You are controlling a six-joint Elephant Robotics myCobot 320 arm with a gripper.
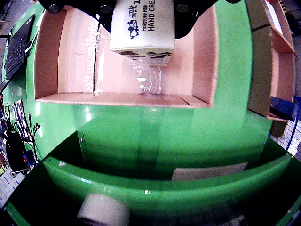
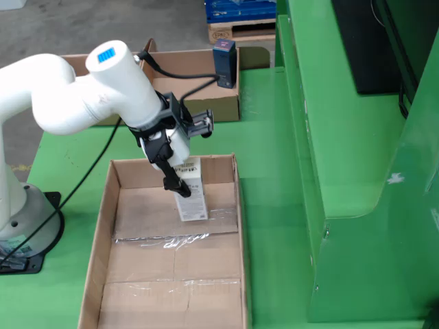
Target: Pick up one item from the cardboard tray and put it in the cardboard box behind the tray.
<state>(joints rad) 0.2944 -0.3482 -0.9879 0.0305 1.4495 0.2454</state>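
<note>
Inside the cardboard tray [image 2: 110,226], claw [image 2: 180,186] grips hand-cream box [image 2: 191,199].

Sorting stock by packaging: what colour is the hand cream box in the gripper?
White with dark lettering, clearest in the gripper-mounted view: hand cream box.

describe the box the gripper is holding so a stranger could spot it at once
Find the green table and the long cardboard tray on it. At the tray's far end, the white arm's gripper clamps an upright white carton. It is the only item in the tray, printed with black "HAND CRE" lettering.
</note>
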